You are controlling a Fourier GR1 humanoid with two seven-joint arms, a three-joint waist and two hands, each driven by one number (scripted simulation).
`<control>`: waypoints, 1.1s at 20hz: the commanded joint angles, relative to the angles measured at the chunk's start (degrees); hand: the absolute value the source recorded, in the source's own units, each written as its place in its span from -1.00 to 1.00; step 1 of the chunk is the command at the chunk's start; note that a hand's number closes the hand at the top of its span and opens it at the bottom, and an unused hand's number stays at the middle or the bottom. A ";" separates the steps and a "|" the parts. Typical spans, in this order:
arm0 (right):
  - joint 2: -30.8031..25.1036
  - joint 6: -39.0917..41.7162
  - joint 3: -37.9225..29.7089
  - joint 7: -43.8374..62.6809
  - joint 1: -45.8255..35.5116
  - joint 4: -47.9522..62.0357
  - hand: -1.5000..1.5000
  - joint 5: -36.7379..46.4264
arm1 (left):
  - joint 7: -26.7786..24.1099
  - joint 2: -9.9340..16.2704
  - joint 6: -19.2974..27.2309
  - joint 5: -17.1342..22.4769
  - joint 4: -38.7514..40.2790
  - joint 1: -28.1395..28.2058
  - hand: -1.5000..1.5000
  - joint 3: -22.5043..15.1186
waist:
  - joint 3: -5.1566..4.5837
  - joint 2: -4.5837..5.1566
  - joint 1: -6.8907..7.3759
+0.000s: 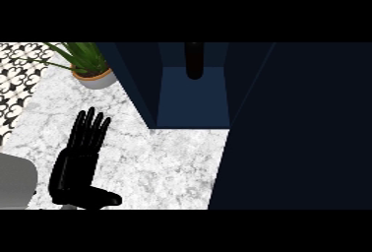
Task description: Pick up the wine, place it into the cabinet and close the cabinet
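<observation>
- Left hand (81,157): black, open, fingers straight and close together, pointing up the view over the marble counter (167,162); thumb jutting out to the right near the lower edge.
- Nothing held in that hand; palm and fingers apart from every object.
- Grey object: showing at the lower left, beside the hand.
- Right hand: nowhere in the head view, so open or closed cannot be told.
- Wine (194,60): a dark, slim bottle shape standing upright inside the cabinet (193,98), near the back of the blue compartment, at the upper middle of the view. Only its lower part visible; top cut off by the view's upper edge.
- Cabinet: open, its blue floor bare in front of the bottle, dark walls on both sides.
- Cabinet door (298,128): a wide, very dark navy panel covering the right half of the view, from the upper edge to the lower edge, hiding the counter beneath it.
- Potted plant (91,69): green spiky leaves in a pale pot with a brown rim, standing on the counter at the upper left, just beside the cabinet's left wall.
- Patterned black-and-white tiles (18,74): along the far left edge, beyond the marble.
- Hand well apart from the wine, with the cabinet's left wall between them.
</observation>
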 commanded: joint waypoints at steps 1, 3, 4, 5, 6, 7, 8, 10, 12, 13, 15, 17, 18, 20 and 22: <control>-1.52 1.36 3.82 5.55 2.69 -13.32 1.00 -2.65 | 1.43 4.58 -2.14 2.71 -3.97 3.06 -1.00 4.18 | 0.02 -0.06 0.09; 0.59 0.95 5.76 5.30 0.19 -11.61 1.00 -0.25 | 1.38 6.07 -5.35 3.91 -1.05 1.57 -1.00 6.44 | -0.02 0.13 -0.23; 0.36 0.68 5.47 6.23 0.35 -12.46 1.00 -0.99 | 1.03 7.10 -6.21 4.92 -3.93 4.58 -1.00 7.11 | -0.01 0.03 0.19; 0.40 0.99 4.47 6.03 -0.41 -12.49 1.00 -1.64 | 2.09 4.99 -3.86 4.46 -0.88 1.48 -1.00 7.21 | 0.01 0.19 -0.35; 2.69 -0.24 6.54 9.10 -3.14 -12.49 1.00 -0.27 | -0.56 5.58 -6.24 3.28 -1.12 4.86 -1.00 6.53 | -0.08 0.20 0.35; 1.99 0.10 8.04 6.92 -1.09 -12.77 1.00 0.73 | 1.54 7.59 -6.90 6.09 -2.16 4.91 -1.00 9.04 | -0.03 -0.02 -0.09; 4.55 -0.78 8.84 9.24 -4.27 -11.14 1.00 0.61 | 2.58 8.42 -7.41 6.60 -2.82 4.43 -1.00 9.48 | -0.07 0.15 0.47; 3.55 -0.44 8.41 10.60 -4.62 -12.71 1.00 0.50 | 0.03 9.13 -10.24 6.00 0.09 5.24 -1.00 10.92 | -0.10 0.15 0.20; 5.03 -0.49 8.04 12.79 -7.81 -11.21 1.00 -0.76 | 1.21 11.71 -13.97 8.66 1.22 5.64 -1.00 13.12 | -0.16 0.34 0.86; 4.53 -0.37 10.23 13.76 -7.22 -13.01 1.00 1.13 | 4.09 11.22 -10.15 9.10 -2.16 3.94 -1.00 12.77 | -0.13 0.09 0.40; 6.75 -0.59 10.71 14.67 -9.56 -10.80 1.00 0.17 | 2.72 11.71 -12.56 8.47 -1.39 5.50 -1.00 12.91 | -0.16 0.19 0.90; 7.92 -0.62 11.09 14.58 -11.30 -10.60 1.00 0.58 | 3.69 12.18 -11.53 8.30 -1.49 3.68 -1.00 13.42 | -0.22 0.24 0.71; 9.02 -0.90 11.97 13.68 -10.94 -8.80 1.00 0.58 | 1.80 12.58 -14.79 8.57 1.30 5.30 -1.00 14.31 | -0.23 0.24 0.65; 11.18 -0.50 11.21 14.75 -14.53 -6.50 1.00 -1.21 | 3.91 12.79 -14.06 9.71 -0.16 5.15 -1.00 14.05 | -0.26 0.45 1.88; 12.45 -0.29 10.69 16.29 -16.13 -5.85 1.00 -3.06 | 3.17 11.65 -14.61 8.79 0.00 4.48 -1.00 12.86 | -0.33 0.61 2.07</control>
